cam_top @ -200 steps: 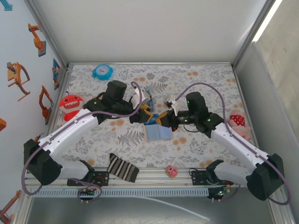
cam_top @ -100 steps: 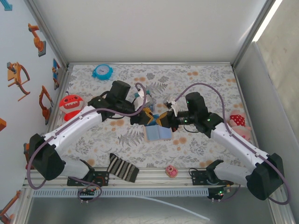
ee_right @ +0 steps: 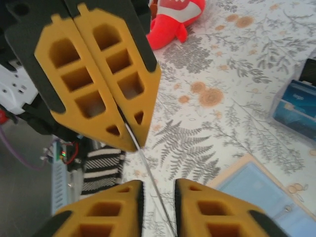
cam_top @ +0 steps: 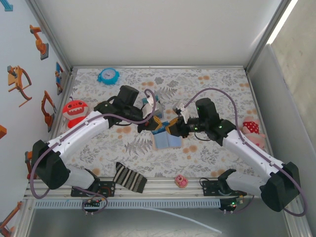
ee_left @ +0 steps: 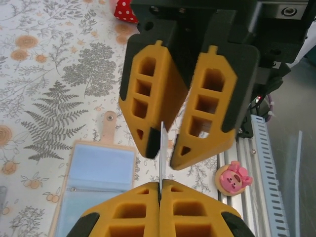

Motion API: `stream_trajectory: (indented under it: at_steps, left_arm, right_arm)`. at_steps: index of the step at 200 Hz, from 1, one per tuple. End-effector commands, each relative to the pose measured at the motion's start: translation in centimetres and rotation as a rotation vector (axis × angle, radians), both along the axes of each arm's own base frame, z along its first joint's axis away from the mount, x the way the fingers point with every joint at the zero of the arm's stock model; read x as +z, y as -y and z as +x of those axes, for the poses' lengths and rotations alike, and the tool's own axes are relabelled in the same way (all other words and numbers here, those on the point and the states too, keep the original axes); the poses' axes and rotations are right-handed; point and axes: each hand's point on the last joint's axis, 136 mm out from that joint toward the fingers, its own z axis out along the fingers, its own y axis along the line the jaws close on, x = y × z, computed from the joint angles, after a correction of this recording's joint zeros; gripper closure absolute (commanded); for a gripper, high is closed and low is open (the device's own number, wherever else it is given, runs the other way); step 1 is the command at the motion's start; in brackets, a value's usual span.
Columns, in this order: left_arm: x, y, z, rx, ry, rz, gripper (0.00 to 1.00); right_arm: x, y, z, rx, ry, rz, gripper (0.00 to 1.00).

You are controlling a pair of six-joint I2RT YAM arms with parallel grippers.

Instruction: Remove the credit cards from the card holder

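Observation:
The card holder [cam_top: 167, 141] lies open on the flowered table, its pale blue inside up, and it also appears in the left wrist view [ee_left: 98, 168] and the right wrist view [ee_right: 261, 192]. Above it the two grippers meet tip to tip. My left gripper [ee_left: 160, 183] is shut on a thin credit card [ee_left: 161, 148] seen edge-on. My right gripper [ee_right: 158, 183] stands open, and the credit card [ee_right: 148, 170] runs through the gap between its jaws without touching either. From above, the left gripper [cam_top: 157, 120] and the right gripper [cam_top: 170, 127] hang just behind the holder.
A red plush monster [cam_top: 75, 109] sits at the left and a blue alarm clock [cam_top: 107, 75] at the back. A striped sock [cam_top: 130, 177] and a pink pig toy [cam_top: 181, 180] lie by the front rail. A pink plush [cam_top: 251, 129] is at the right. A blue flat thing [ee_right: 296, 106] lies beyond the holder.
My left gripper has closed onto the card. My right gripper, shut on it before, has opened. The left arm has shifted slightly toward the right arm.

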Motion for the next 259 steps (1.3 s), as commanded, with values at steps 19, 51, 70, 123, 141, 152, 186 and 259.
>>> stream_trajectory:
  at_steps: [19, 51, 70, 123, 141, 152, 186, 259]
  left_arm:
    - [-0.6, -1.5, 3.6, 0.084, 0.144, 0.044, 1.00]
    - [-2.2, -2.2, 6.2, 0.093, 0.166, 0.106, 1.00]
    - [-3.2, -2.3, 7.8, 0.078, 0.172, 0.139, 1.00]
    - [-5.6, -1.9, 12.2, 0.056, 0.168, 0.179, 1.00]
    - [-6.5, -1.8, 13.2, 0.046, 0.153, 0.187, 1.00]
    - [-7.0, -1.7, 13.7, 0.039, 0.143, 0.192, 1.00]
    - [-8.6, -1.5, 15.2, 0.032, 0.116, 0.212, 1.00]
    - [-10.8, -1.3, 16.8, 0.022, 0.068, 0.244, 1.00]
  right_arm:
    - [0.9, 1.7, 2.2, -0.154, 0.095, -0.087, 0.56]
    - [-0.4, 3.7, 4.7, -0.326, 0.093, -0.211, 0.49]
    - [-1.3, 4.6, 5.8, -0.397, 0.069, -0.276, 0.48]
    - [-2.7, 5.9, 7.3, -0.510, 0.034, -0.348, 0.47]
    - [-2.8, 6.1, 7.4, -0.534, 0.026, -0.345, 0.47]
    - [-2.8, 6.3, 7.4, -0.544, 0.021, -0.345, 0.46]
    - [-2.8, 7.0, 7.2, -0.586, 0.007, -0.352, 0.46]
    - [-2.7, 7.3, 7.1, -0.606, -0.003, -0.345, 0.47]
